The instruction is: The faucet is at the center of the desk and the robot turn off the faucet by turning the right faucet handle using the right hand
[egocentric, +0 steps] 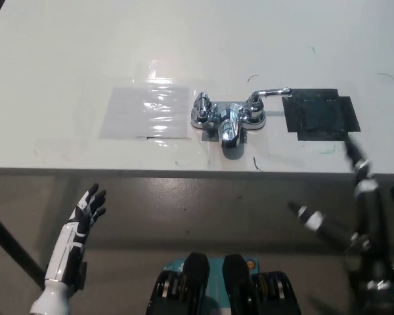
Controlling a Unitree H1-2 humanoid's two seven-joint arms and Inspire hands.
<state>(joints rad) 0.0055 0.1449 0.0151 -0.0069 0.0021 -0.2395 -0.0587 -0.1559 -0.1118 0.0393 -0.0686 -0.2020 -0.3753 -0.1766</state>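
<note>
1. Chrome faucet [227,119]: stands near the middle of the white desk [197,46], close to its front edge, spout toward the robot. It sits on a small patch of grey tape.
2. Right faucet handle [270,93]: a lever on the faucet's right-hand post, lying roughly level and pointing away from the spout toward the black tape patch. Nothing touches it.
3. Left handle [201,108]: a rounded chrome part on the opposite post; its lever direction cannot be made out.
4. Black tape patch [320,114]: flat on the desk just beside the faucet's right side, irregular outline, the lever tip reaching near its upper left corner.
5. Clear plastic sheet [146,111]: flat on the desk just left of the faucet, glossy, with bright reflections.
6. Desk surface: white, matt, with a few small pen marks and scuffs; front edge runs straight across the view.
7. Floor [203,210]: grey-brown, smooth, below the desk edge.
8. Right hand [356,156]: black, blurred, raised at the desk's front edge below the black patch, well apart from the handle. Finger posture cannot be told.
9. Left hand [88,209]: white, low at the lower left, in front of the desk edge, fingers spread, holding nothing.
</note>
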